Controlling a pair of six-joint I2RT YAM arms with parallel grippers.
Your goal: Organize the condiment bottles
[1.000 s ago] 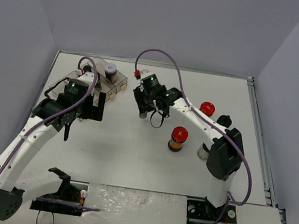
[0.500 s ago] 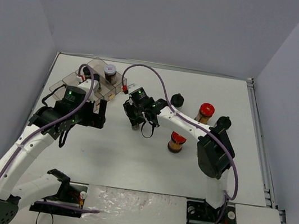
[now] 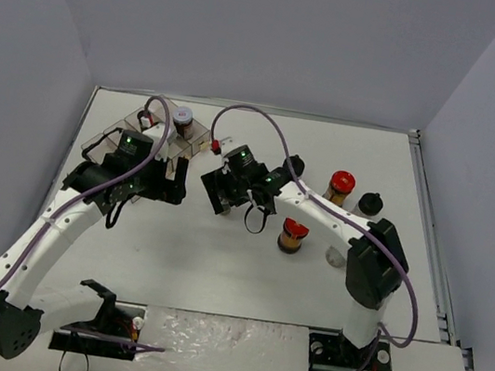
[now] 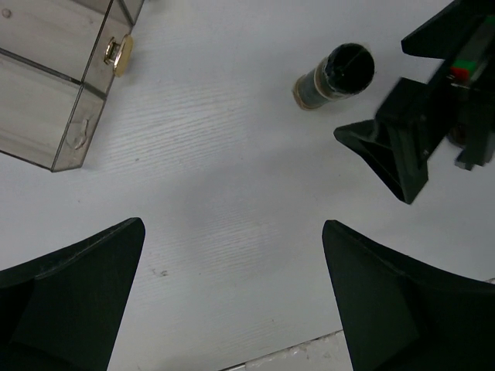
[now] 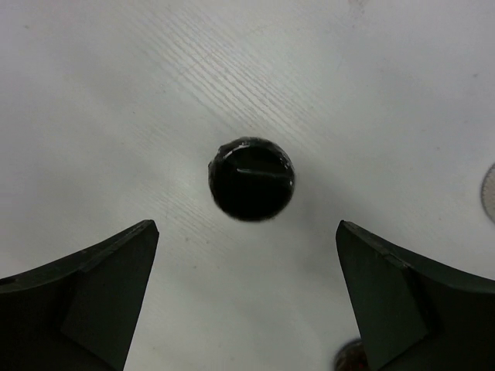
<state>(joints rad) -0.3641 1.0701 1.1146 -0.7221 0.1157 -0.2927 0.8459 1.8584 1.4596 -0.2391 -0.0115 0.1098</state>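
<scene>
A black-capped condiment bottle stands upright on the white table, just beyond my open right gripper and free of its fingers. The left wrist view shows the same bottle next to the right gripper's black fingers. My left gripper is open over bare table, with nothing between its fingers. From above, the two grippers, left and right, face each other left of centre. Two red-lidded jars and two black-capped bottles stand to the right.
A clear plastic compartment tray sits at the back left and holds two jars. Its corner with a brass clasp shows in the left wrist view. Grey walls close in the table on three sides.
My right gripper set the black-capped bottle down, then opened and let it go; it now stands on the table. My left gripper swung right toward it and stayed open.
</scene>
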